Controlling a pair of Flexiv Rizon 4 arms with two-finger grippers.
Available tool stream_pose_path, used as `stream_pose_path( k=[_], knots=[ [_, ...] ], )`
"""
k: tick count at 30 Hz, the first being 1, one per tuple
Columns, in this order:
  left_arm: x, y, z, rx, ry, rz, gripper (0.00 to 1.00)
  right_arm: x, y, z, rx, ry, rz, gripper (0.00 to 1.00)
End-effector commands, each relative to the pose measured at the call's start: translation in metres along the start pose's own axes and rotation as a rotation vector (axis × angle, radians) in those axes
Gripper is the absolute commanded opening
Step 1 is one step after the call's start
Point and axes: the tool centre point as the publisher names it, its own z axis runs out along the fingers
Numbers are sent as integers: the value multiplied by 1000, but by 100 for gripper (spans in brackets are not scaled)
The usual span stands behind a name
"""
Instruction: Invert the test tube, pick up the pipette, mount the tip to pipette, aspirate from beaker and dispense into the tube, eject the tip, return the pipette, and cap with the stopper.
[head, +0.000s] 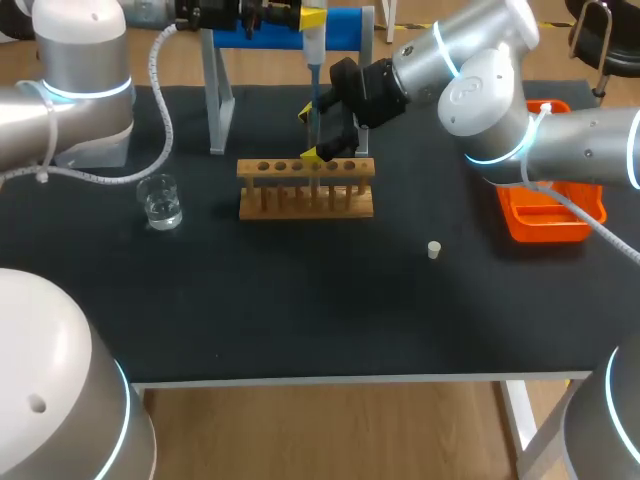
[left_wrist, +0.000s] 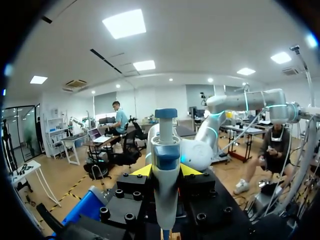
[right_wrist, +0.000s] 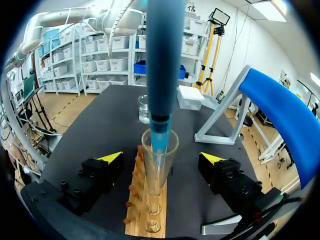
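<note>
1. In the wooden rack (right_wrist: 142, 215), the clear glass test tube (right_wrist: 159, 172) stands upright; the blue-white plastic pipette (right_wrist: 162, 60) enters its mouth from 12 o'clock.
2. The left end effector (left_wrist: 166, 171) grips the pipette; the right end effector (right_wrist: 162, 158) straddles the tube, fingers spread.

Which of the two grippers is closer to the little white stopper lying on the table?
Right. The right gripper sits at the wooden rack, a short way from the stopper; the left gripper holds the pipette high above the rack, farther off.
</note>
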Motion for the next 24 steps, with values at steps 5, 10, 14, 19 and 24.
stream_pose_path(
  k=[5,10,14,19,24],
  knots=[
    [-4,4,3,-7,6,-6,0,-1,0,0,3,3,0,100],
    [-4,6,3,-9,5,-11,0,-1,0,0,3,3,0,100],
    [-4,8,3,-9,4,-13,0,-1,0,0,3,3,0,100],
    [-4,9,2,-10,3,-15,0,-1,0,0,3,3,0,100],
    [-5,10,2,-12,1,-16,0,-1,0,0,3,3,0,100]
  ],
)
